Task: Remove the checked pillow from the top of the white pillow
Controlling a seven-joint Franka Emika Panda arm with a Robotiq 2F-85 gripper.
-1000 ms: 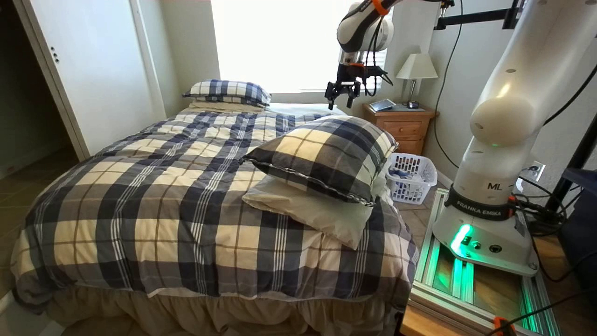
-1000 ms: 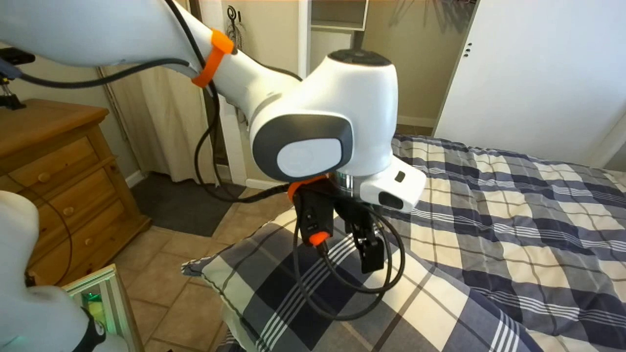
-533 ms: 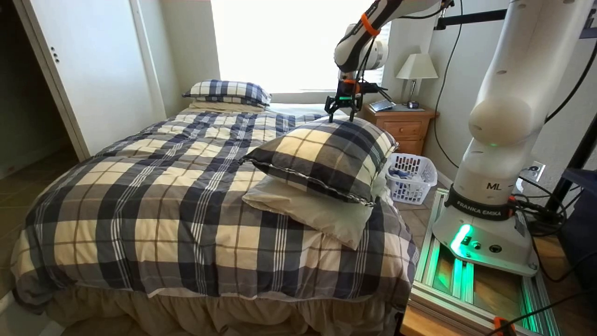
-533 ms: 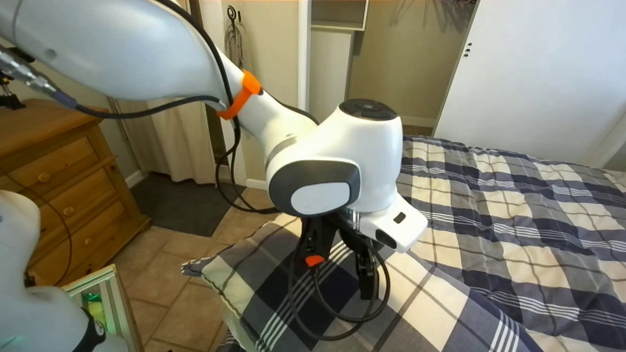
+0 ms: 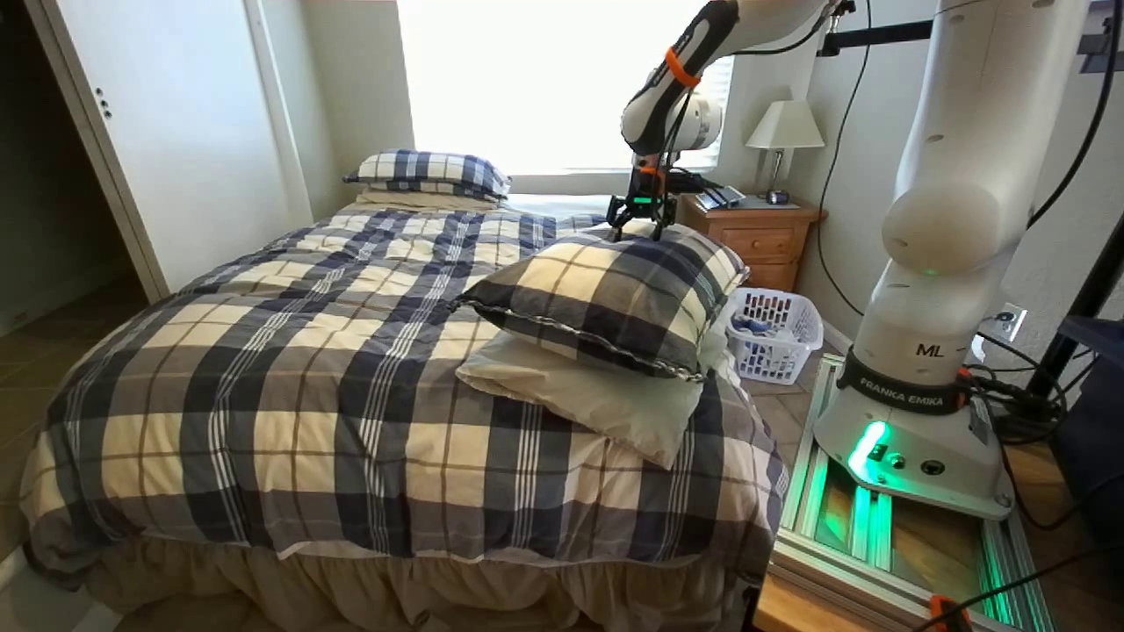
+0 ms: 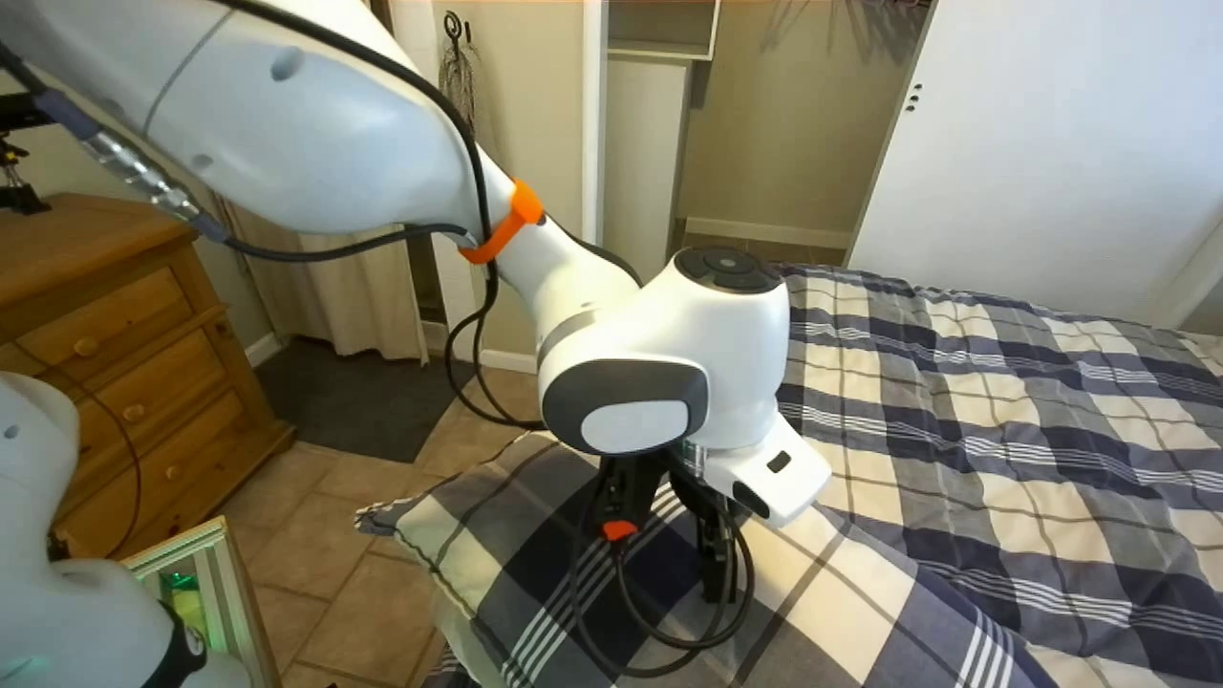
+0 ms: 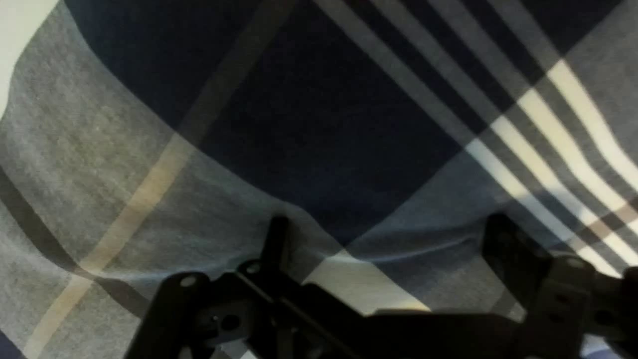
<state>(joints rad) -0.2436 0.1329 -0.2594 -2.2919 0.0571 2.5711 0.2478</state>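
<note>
The rectangular navy, white and tan checked cloth pillow (image 5: 606, 303) lies beneath the gripper (image 7: 386, 237), whose parted jaws dent it, presumably to pinch a liftable fold.

In an exterior view, the upper pillow (image 5: 606, 294) lies on the lower pillow (image 5: 597, 404) at the near right of the bed (image 5: 351, 369), a third pillow (image 5: 430, 168) far left. Right of the bed stand a basket (image 5: 774, 355) and, behind it, a nightstand (image 5: 760, 239) bearing a lamp (image 5: 784, 127).
</note>
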